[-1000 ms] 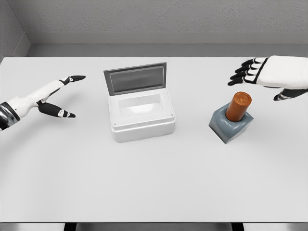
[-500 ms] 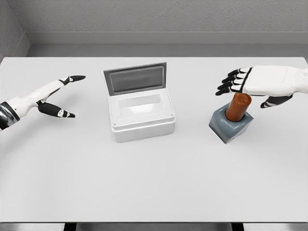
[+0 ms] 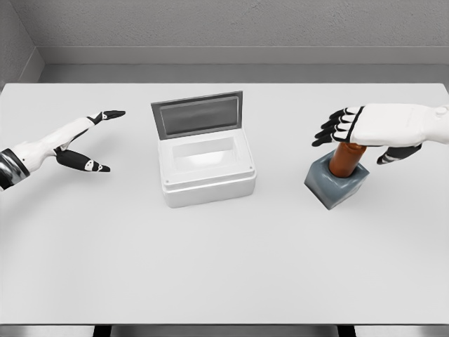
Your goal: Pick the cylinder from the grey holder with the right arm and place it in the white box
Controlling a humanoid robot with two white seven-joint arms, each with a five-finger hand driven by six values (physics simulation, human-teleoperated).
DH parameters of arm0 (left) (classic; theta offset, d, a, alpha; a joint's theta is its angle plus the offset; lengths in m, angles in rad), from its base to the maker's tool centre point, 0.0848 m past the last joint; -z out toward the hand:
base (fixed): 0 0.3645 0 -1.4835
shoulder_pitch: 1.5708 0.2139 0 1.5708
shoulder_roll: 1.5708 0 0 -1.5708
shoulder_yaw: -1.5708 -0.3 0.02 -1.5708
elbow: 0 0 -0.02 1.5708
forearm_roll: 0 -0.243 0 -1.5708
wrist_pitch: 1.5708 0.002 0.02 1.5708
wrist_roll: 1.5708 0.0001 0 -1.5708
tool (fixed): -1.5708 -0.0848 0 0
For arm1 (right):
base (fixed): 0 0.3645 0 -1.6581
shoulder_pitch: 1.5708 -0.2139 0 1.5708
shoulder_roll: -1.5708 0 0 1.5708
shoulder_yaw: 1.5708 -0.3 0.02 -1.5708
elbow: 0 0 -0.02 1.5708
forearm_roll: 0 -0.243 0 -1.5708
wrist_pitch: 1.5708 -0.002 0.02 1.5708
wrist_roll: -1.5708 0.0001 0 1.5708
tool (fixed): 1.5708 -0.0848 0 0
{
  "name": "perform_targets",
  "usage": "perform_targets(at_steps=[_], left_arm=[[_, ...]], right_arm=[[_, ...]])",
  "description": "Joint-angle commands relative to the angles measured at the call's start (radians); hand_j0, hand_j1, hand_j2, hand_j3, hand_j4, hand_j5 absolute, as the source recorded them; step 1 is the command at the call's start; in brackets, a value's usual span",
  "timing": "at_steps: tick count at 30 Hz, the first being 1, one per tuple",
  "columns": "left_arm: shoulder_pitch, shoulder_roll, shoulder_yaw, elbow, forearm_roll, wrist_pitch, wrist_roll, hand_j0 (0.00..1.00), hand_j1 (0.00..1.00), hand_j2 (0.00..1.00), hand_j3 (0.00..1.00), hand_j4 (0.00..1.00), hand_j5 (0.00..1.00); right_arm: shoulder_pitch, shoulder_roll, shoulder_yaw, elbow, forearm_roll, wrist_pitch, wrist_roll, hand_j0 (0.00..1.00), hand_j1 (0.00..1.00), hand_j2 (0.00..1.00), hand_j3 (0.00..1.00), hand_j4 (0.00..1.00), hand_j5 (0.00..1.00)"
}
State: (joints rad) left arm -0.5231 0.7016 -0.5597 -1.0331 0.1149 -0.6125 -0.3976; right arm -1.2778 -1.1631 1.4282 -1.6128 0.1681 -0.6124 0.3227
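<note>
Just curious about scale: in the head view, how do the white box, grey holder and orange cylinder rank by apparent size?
1. white box, lid open
2. grey holder
3. orange cylinder, top hidden by the right hand

Colours around the white box

The white box has a grey-lined lid; right of it, a rust-orange cylinder stands in a blue-grey holder. Both hands, left hand and right hand, are white with black fingers. The surface is pale grey-white.
</note>
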Motion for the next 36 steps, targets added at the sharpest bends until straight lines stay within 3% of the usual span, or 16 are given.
perform_targets(at_steps=[1,19,22,30,33,36], left_arm=[[0.0,0.001,0.0,-0.001,0.006,0.002,0.0,1.0,1.0,1.0,1.0,1.0,1.0],[0.0,0.001,0.0,-0.002,0.008,0.002,0.0,1.0,1.0,1.0,1.0,1.0,1.0],[0.0,0.001,0.0,-0.002,0.006,0.002,0.0,1.0,1.0,1.0,1.0,1.0,1.0],[0.0,0.001,0.0,-0.001,0.006,0.002,0.0,1.0,1.0,1.0,1.0,1.0,1.0],[-0.002,0.001,0.0,-0.001,0.006,0.002,0.0,1.0,1.0,1.0,1.0,1.0,1.0],[-0.002,0.001,0.0,-0.001,0.006,0.002,0.0,1.0,1.0,1.0,1.0,1.0,1.0]], right_arm=[[0.0,0.0,0.0,0.001,-0.006,0.002,-0.001,1.0,1.0,1.0,1.0,1.0,1.0],[0.02,0.016,0.003,0.022,-0.016,0.002,-0.002,1.0,1.0,1.0,1.0,1.0,1.0],[0.018,0.016,-0.002,0.024,-0.016,0.002,-0.001,0.91,0.91,0.91,0.91,0.91,0.91],[0.02,0.022,-0.002,0.033,-0.012,0.002,0.001,0.8,0.8,0.8,0.8,0.8,0.8],[0.02,0.037,-0.002,0.066,-0.009,0.002,0.001,0.64,0.64,0.64,0.64,0.64,0.64],[0.02,0.037,-0.002,0.074,-0.009,0.002,0.003,0.6,0.6,0.6,0.6,0.6,0.6]])
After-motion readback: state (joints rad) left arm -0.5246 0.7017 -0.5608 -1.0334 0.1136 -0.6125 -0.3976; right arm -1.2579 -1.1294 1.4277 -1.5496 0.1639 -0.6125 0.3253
